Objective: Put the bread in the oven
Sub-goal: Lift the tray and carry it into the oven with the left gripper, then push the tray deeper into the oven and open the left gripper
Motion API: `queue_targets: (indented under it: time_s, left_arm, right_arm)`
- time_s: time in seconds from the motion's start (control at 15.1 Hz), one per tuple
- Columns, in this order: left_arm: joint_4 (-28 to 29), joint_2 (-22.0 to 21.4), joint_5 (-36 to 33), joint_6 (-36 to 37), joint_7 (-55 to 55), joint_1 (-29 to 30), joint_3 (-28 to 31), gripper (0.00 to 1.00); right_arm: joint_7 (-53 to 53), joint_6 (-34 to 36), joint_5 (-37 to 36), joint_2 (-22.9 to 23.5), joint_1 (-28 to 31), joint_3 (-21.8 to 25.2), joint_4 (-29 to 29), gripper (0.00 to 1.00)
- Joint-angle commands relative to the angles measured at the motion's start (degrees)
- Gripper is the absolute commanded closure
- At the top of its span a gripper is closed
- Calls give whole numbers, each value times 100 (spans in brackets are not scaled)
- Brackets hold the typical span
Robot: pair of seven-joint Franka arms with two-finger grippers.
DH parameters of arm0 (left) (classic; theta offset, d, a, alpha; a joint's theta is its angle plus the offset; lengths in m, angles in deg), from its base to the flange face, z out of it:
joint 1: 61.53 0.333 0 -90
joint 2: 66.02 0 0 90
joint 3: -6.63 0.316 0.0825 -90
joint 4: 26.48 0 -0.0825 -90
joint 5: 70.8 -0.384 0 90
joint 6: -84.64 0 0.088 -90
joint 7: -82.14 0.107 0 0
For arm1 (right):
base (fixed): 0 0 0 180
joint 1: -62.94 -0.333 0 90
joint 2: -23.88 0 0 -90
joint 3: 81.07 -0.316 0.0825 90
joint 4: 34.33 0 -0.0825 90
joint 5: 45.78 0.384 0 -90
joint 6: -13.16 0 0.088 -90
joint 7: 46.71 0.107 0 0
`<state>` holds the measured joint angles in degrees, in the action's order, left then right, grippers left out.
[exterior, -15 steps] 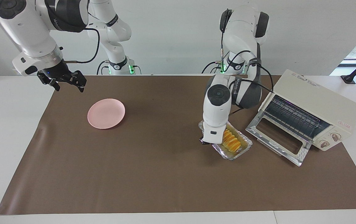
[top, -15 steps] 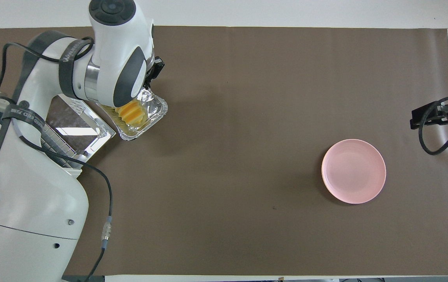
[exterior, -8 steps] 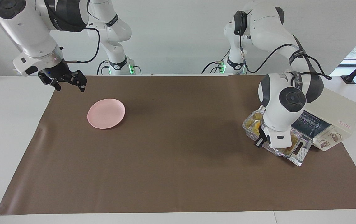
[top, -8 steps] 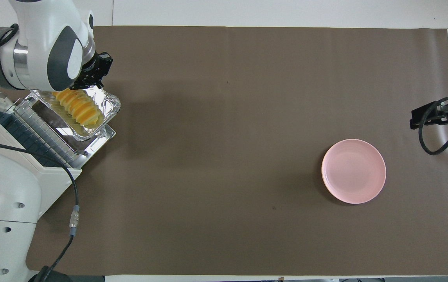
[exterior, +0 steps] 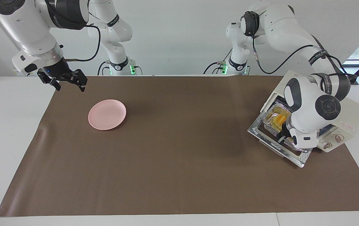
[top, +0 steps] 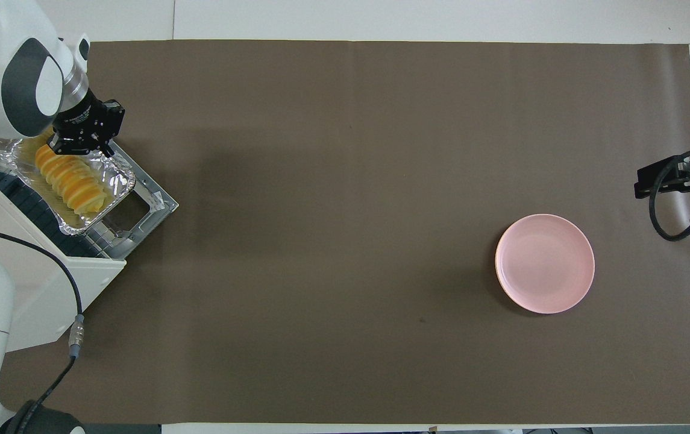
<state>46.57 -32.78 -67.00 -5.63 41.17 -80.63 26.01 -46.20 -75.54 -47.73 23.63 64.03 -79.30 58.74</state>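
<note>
A brown mat [exterior: 173,175] covers the table. At the left arm's end stands the oven [exterior: 345,110], its door [top: 150,205] dropped open. The left gripper [top: 79,140] is pinched shut on the rim of a foil tray [top: 117,181] and holds it over the door at the oven's mouth. The bread [top: 70,182] lies in the tray. The step in hand looks like sliding the tray onto the rack; next it likely needs a level push inward, then release. Toward the other end lies a pink plate [exterior: 107,114]. The right gripper [exterior: 69,82] waits above the mat's right edge, fingers spread.
</note>
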Motion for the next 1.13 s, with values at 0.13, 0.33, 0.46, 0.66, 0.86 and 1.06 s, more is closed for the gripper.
queue_targets:
  time_s: [0.13, 0.33, 0.46, 0.66, 0.86, 1.06]
  left_arm:
    - [614, -380, -19, -26, 63, -14, 143, 100]
    - [675, -389, -81, -26, 72, 47, 206, 100]
    - [728, -424, -90, -26, 72, 73, 223, 100]
    - [851, -450, -108, 1, 80, 109, 338, 100]
    - [1070, -564, -467, -17, 282, 109, 338, 100]
    - [1168, -608, -521, -43, 300, 117, 346, 100]
  right_arm:
    - [-121, 98, 89, -72, 49, -27, 0, 0]
    - [-121, 98, 89, -72, 49, -27, 0, 0]
    - [-113, 98, 89, -72, 49, -27, 0, 0]
    - [-121, 98, 89, -72, 49, -27, 0, 0]
    - [-121, 98, 89, -72, 49, -27, 0, 0]
    - [-121, 98, 89, -72, 49, -27, 0, 0]
